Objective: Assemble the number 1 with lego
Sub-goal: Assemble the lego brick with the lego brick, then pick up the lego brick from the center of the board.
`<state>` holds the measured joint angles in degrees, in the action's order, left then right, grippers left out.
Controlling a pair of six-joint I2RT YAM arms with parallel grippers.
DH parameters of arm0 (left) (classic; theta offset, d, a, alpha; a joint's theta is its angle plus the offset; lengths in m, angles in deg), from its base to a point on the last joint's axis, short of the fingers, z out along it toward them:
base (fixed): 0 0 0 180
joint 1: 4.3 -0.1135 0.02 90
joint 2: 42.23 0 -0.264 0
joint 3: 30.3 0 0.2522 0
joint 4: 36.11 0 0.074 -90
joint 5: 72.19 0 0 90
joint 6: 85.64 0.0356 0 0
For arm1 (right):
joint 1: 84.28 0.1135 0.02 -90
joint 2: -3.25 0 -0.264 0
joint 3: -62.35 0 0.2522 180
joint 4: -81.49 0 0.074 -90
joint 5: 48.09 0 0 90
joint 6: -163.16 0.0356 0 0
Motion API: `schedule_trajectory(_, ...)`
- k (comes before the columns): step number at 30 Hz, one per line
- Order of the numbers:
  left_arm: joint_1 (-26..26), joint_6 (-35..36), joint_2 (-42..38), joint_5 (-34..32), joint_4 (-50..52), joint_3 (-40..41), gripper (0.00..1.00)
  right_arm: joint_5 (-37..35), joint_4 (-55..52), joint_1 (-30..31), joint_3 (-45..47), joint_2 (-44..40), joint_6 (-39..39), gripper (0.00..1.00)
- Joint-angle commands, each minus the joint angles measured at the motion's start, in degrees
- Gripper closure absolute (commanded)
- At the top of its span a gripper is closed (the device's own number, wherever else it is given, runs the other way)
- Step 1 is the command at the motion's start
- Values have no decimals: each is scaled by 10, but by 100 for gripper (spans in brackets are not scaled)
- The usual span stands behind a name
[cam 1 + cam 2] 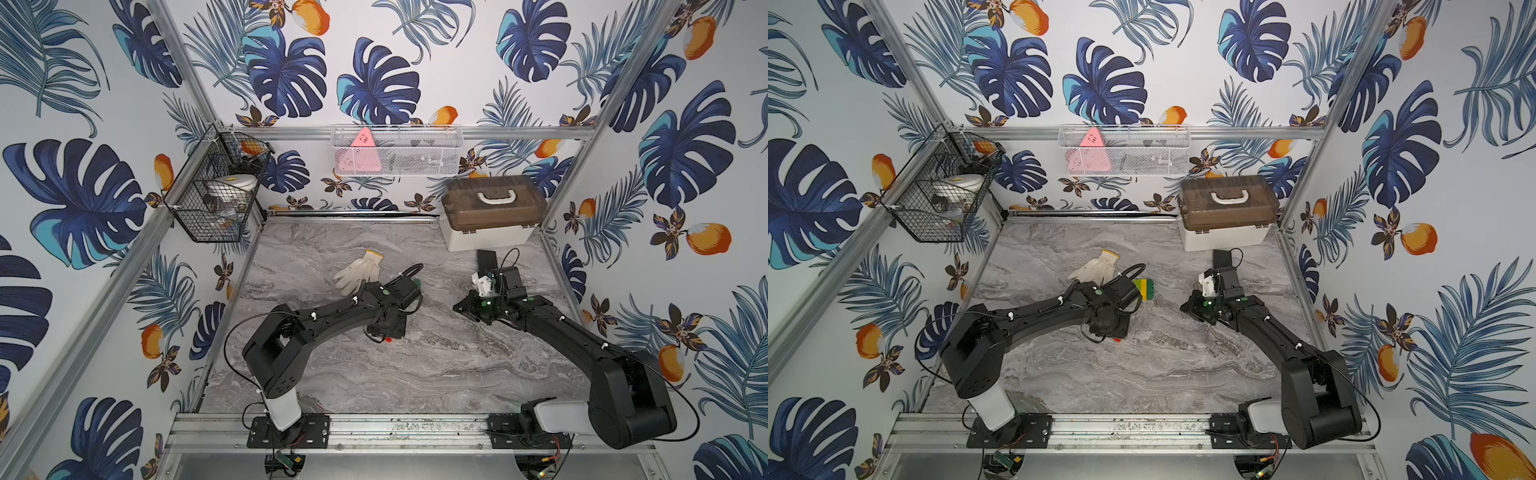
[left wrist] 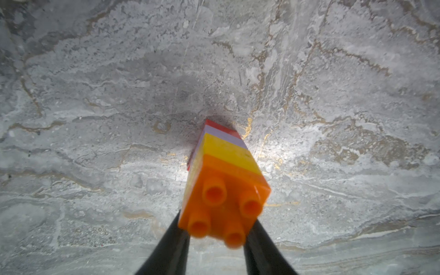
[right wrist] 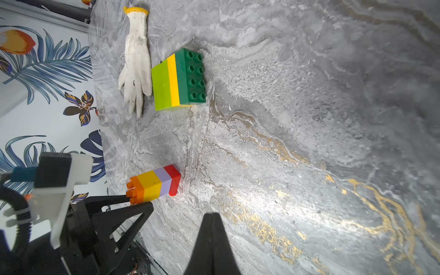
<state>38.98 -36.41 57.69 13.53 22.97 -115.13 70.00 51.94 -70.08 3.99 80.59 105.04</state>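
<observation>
A narrow lego column (image 2: 223,166) of orange, yellow, lilac and red bricks stands with its red end on the marble table (image 2: 95,119). My left gripper (image 2: 217,221) is part open around its orange top, one finger against each side. In the right wrist view the same column (image 3: 154,183) sits between the left gripper's fingers (image 3: 142,206). A chunky block (image 3: 178,78) of lime, yellow and dark green lego lies apart from it beside the glove, and also shows as the layered block (image 1: 1144,289) in a top view. My right gripper (image 3: 212,215) is shut and empty, hovering to the right.
A white knitted glove (image 1: 359,270) lies behind the left arm. A brown-lidded toolbox (image 1: 490,212) stands at the back right, with a black object (image 1: 486,259) in front of it. A black wire basket (image 1: 216,183) and a white mesh basket (image 1: 395,151) hang on the walls.
</observation>
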Motion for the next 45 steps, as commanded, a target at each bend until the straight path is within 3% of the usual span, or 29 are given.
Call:
schedule_trajectory(1,-4,-2,-13,8,-8,16,56,-1,-22,-2,-3,-8,-12,100)
schedule_trajectory(6,-5,3,-35,-1,-13,21,42,-1,-25,-4,2,-11,-13,100)
schedule_trajectory(11,-5,38,-63,-25,15,1,34,29,-12,-5,0,-10,-30,99)
schedule_trajectory(12,-4,45,-69,-29,20,-3,32,45,-6,-4,-3,-8,-44,95)
schedule_trajectory(16,-23,54,-115,-29,42,4,30,80,-42,1,-41,16,-130,61)
schedule_trajectory(23,-98,78,-209,0,49,79,30,31,-129,58,-121,39,-252,42)
schedule_trajectory(32,-193,121,-260,68,13,184,31,-134,-258,245,-288,154,-338,31)
schedule_trajectory(45,-250,144,-290,90,-27,231,32,-208,-365,341,-472,333,-329,33)
